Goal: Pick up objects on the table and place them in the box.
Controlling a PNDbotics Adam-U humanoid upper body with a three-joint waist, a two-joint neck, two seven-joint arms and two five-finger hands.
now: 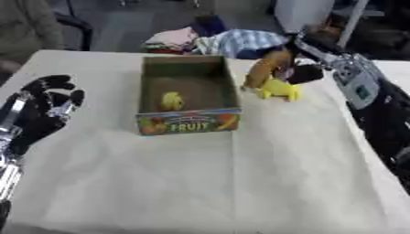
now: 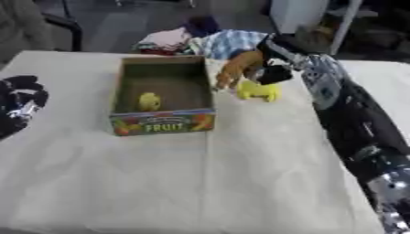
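Just right of the box (image 1: 190, 91), the right hand (image 2: 276, 73) curls onto an orange-brown toy (image 2: 234, 68) above a yellow toy (image 2: 258, 90).
Another yellow piece (image 1: 170, 100) lies inside. The left-eye view shows the left hand (image 1: 44, 107) whole, fingers spread, empty; the right-eye view shows the right forearm.

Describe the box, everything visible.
The box is an open-topped cardboard tray, brown inside, with a colourful front panel printed FRUIT among fruit pictures. It sits flat and upright on the cloth-covered table, mid-left of centre, front panel facing the camera. One small yellow object lies inside near the front wall. A yellow toy sits on the table just right of it, apart from the wall. Neither hand touches the box.
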